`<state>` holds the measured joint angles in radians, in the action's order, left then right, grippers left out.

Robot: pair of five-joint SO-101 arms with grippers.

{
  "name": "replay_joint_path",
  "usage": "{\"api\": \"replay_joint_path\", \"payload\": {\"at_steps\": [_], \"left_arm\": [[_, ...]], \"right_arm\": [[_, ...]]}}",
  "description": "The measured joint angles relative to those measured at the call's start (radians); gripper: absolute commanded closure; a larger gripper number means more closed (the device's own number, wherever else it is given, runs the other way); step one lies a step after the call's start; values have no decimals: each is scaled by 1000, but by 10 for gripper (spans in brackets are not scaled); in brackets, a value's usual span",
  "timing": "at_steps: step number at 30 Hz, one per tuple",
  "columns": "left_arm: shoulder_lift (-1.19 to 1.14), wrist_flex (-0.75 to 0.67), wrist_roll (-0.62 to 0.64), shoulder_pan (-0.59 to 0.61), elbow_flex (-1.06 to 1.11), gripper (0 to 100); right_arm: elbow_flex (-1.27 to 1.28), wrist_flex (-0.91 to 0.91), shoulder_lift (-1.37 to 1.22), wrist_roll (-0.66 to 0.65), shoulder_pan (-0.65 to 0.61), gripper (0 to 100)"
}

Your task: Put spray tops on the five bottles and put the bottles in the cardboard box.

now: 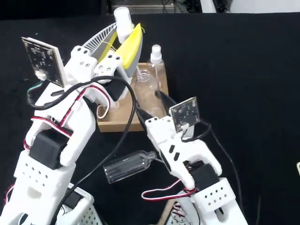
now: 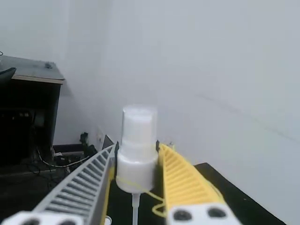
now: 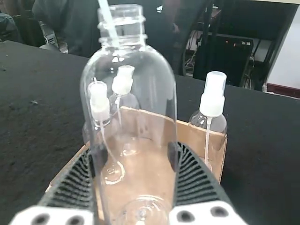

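Two arms stretch over the cardboard box: left claw, raised high, pinches a white spray top; right claw clamps a clear open-necked bottle upright over it. Another clear capless bottle lies at the box's six o'clock on the black surface.

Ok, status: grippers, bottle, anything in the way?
Left gripper shut on spray top, tube at the neck. Right gripper shut on open bottle, upright at cardboard box. Uncapped bottle lies on the table before the box, off the path.
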<state>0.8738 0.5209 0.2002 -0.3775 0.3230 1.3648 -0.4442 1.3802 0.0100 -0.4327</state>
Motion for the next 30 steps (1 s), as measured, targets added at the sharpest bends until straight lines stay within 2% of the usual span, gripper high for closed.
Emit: {"api": "replay_joint_path", "payload": {"at_steps": [9, 14, 16, 21, 27, 30], "left_arm": [[-61, -49, 0, -48, 49, 956], [-64, -48, 0, -83, 51, 714], [-64, -9, 0, -83, 51, 659], [-54, 103, 0, -94, 51, 687], [51, 144, 0, -91, 51, 701], [121, 201, 0, -34, 51, 701]], "right_arm": [[0, 0, 0, 2, 8, 988], [0, 0, 0, 2, 8, 988], [0, 0, 0, 2, 8, 988], [0, 0, 0, 2, 8, 988], [0, 0, 0, 2, 8, 988], [0, 0, 0, 0, 29, 988]]}}
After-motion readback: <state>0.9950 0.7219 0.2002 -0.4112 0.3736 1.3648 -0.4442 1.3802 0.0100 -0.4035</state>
